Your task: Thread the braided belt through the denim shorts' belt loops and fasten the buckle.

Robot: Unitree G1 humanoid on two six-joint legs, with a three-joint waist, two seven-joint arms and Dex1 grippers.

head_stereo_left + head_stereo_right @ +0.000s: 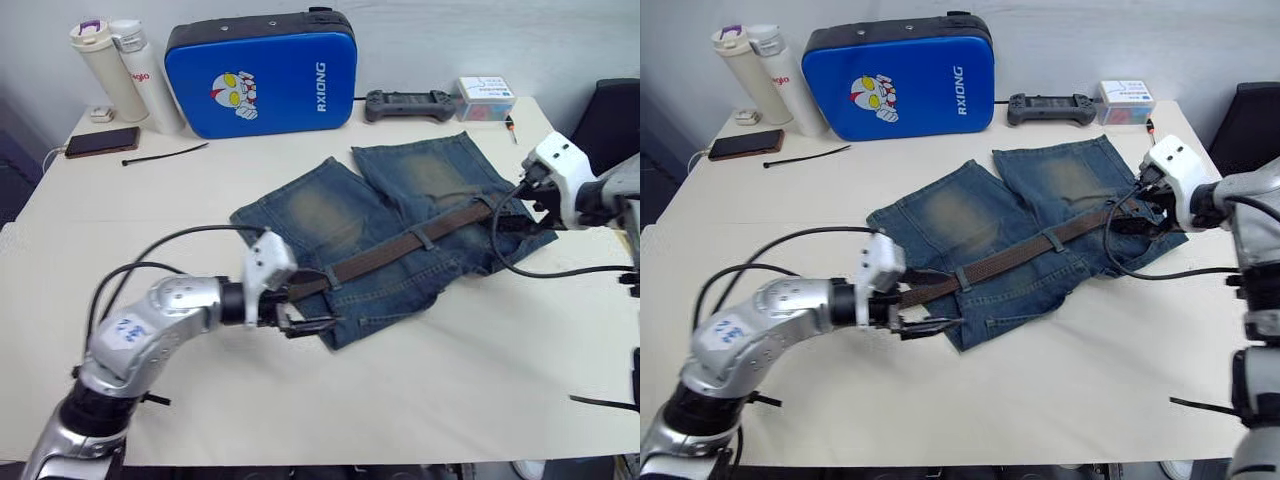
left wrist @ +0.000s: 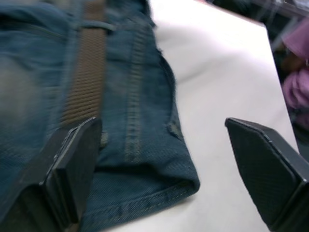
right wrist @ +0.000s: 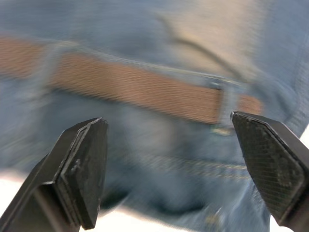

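Overhead, braided belt (image 1: 400, 247) spans denim shorts (image 1: 330, 215); wrist views show both claws agape, empty.

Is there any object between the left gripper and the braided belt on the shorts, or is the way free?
Nothing visible stands in the way. The left gripper is open right at the waistband of the denim shorts, and the braided belt lies just ahead of one finger, passing under a belt loop.

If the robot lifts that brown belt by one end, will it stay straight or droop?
Probably droop: the braided belt looks woven and follows the denim shorts. Its weave should grip rather than slip. The belt loops would likely drag the shorts along.
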